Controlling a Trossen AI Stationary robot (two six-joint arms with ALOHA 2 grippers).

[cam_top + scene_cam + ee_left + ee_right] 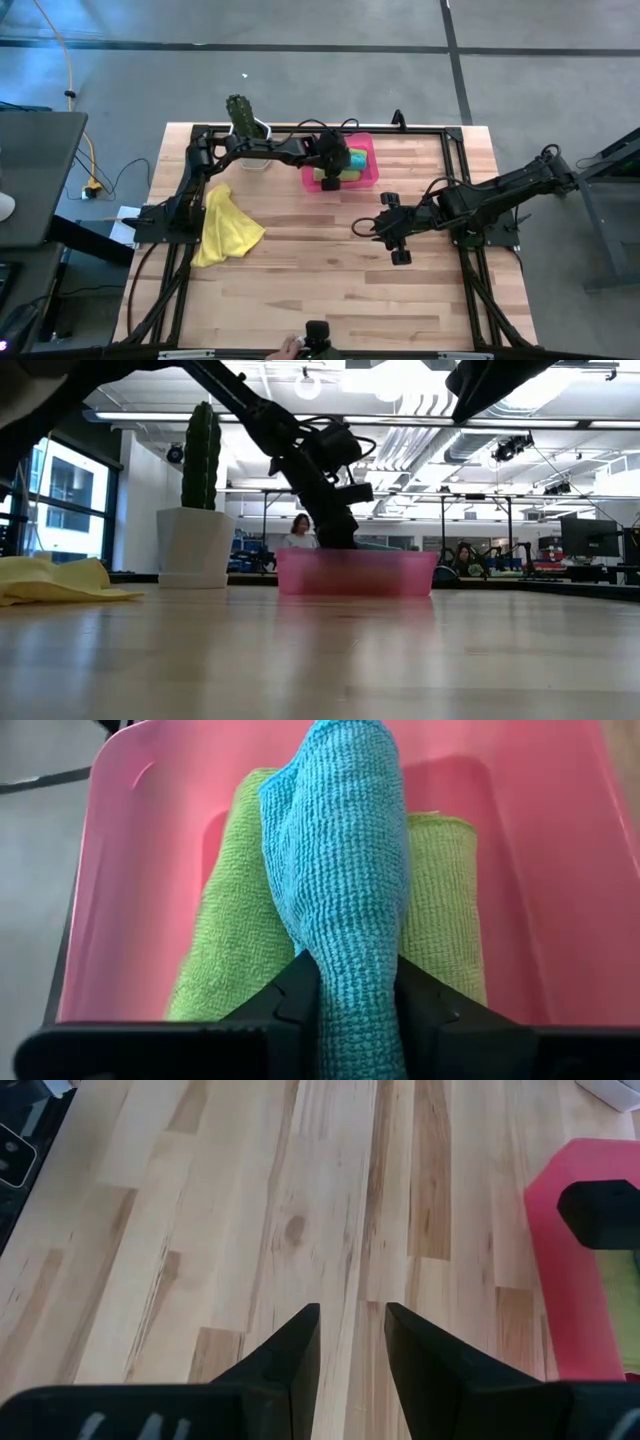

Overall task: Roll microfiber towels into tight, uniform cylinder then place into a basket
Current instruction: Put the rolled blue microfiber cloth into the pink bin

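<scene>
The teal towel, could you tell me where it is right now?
The teal towel sits rolled between the left gripper's fingers, over two green towels inside the pink basket at the table's far side, beside the cactus pot.

Bare wood table (330, 290) fills the lower centre and lower right of the high view, open to pass. At upper centre the pink basket (366, 180) is packed with rolled towels (440, 900) and capped by the left gripper (334, 160). The cactus pot (252, 135) blocks upper left, the yellow towel (228, 226) centre left, the right gripper (385, 232) centre right
</scene>
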